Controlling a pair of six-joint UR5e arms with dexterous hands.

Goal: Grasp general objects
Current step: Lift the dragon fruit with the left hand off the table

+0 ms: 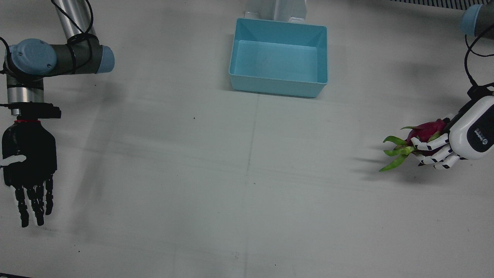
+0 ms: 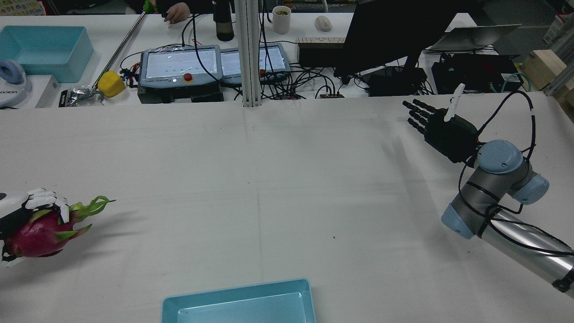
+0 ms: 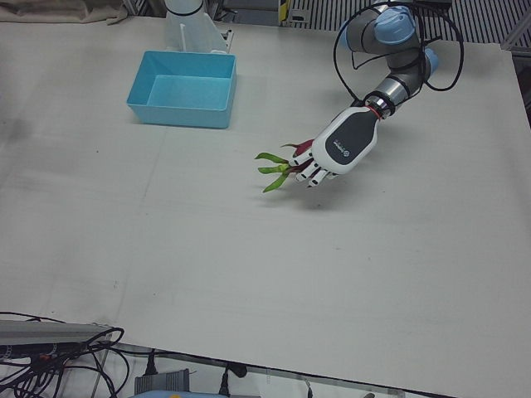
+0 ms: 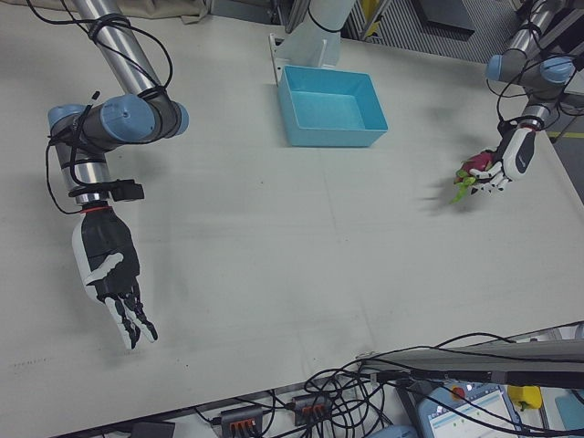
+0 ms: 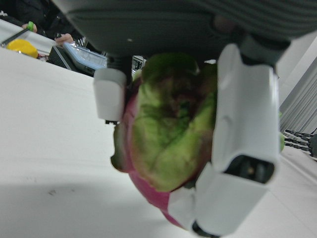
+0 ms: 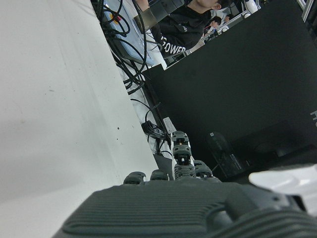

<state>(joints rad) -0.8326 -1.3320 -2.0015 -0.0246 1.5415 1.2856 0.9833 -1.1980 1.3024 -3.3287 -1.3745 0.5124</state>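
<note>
Looking like a robotics lab: white worktop (image 2: 269,179) filling the frame, teach pendants (image 2: 181,67) with tangled cables (image 2: 309,85) sitting at upper centre, dark monitor (image 2: 385,31) and keyboard (image 2: 320,41) standing upper right, pedestal-mounted arms (image 4: 119,119) flanking.

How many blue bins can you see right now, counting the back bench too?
2. One blue bin sits on the work table between the arms' pedestals. A second bin sits on the operators' bench, at the rear view's upper left. Others could lie outside the views.

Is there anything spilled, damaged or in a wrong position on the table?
Nothing stands out. The left hand holds the dragon fruit, the blue bin sits upright and empty, and the right hand is open.
</note>
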